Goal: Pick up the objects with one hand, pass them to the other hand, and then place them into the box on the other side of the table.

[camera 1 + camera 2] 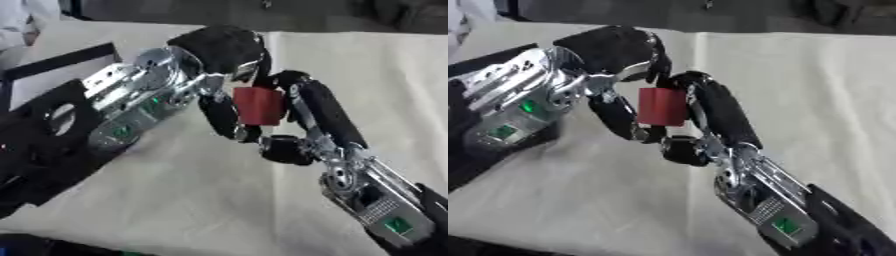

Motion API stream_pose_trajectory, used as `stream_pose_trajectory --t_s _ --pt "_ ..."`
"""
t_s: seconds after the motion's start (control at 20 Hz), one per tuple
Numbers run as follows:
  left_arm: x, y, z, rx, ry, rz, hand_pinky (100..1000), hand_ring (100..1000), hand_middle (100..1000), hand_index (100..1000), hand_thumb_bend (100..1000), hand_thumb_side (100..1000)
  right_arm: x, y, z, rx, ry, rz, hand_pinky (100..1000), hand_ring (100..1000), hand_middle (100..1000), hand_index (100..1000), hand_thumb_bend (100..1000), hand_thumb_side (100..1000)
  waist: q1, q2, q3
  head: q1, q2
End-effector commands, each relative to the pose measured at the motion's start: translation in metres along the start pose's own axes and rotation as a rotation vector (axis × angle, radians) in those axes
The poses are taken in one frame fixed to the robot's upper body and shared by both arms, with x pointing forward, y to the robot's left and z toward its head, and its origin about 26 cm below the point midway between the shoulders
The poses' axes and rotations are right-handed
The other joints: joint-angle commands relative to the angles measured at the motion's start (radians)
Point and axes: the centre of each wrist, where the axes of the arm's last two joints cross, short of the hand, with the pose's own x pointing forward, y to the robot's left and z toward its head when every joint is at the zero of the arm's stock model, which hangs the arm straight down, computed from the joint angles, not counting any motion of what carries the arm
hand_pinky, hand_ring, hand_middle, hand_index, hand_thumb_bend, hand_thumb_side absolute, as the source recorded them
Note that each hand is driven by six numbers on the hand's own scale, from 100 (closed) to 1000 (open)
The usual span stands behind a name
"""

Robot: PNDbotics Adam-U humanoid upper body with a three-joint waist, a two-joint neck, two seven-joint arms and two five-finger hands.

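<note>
— Table (367, 75) first, please: what covers it?

— Cloth of a cream colour covers the table from the near edge to the far edge. On the far left lies a black box (61, 60), only partly in view, behind the left arm.

— And the arms?

— Both reach toward the middle. The left hand (219, 55) comes from the left side; the right hand (319, 107) comes from the near right, with its fingers pointing to the far side.

— Where is the object?

— It is a small red block (259, 105), held above the cloth, between the two hands, at the centre of the scene.

— Who is holding it?

— Both hands touch it. The right hand's finger and thumb are curled along its right side and below it. The left hand's dark fingers (614, 117) bend down along its left side and top, so both are closed on the block.
</note>
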Motion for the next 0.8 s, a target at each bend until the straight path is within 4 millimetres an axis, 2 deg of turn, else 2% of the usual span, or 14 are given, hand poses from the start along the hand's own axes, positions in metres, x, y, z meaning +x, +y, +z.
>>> stream_pose_trajectory --t_s 0.05,0.2,0.3,0.8 --pt "-0.0023 -0.0102 -0.0064 -0.010 0.017 -0.019 654 517 448 592 563 163 0.0302 -0.0188 -0.0002 -0.069 -0.128 -0.070 384 427 511 590 100 100 0.003 -0.019 0.000 0.000 -0.007" --pt "-0.0028 -0.0126 -0.0085 0.003 0.015 -0.021 644 503 430 571 537 138 0.0302 -0.0185 0.0001 -0.069 -0.131 -0.078 383 423 514 593 100 100 0.004 -0.019 0.001 0.000 -0.008" --pt "-0.0028 -0.0137 -0.0095 0.015 0.013 -0.017 638 493 417 557 481 121 0.0304 -0.0177 0.0005 -0.063 -0.136 -0.080 388 420 516 596 100 100 0.003 -0.019 0.001 -0.001 -0.010" --pt "0.0003 -0.0120 -0.0116 0.087 0.005 0.022 634 473 401 534 399 181 0.0332 -0.0157 0.0009 -0.041 -0.149 -0.085 375 407 519 601 100 100 -0.001 -0.019 0.001 -0.004 -0.021"
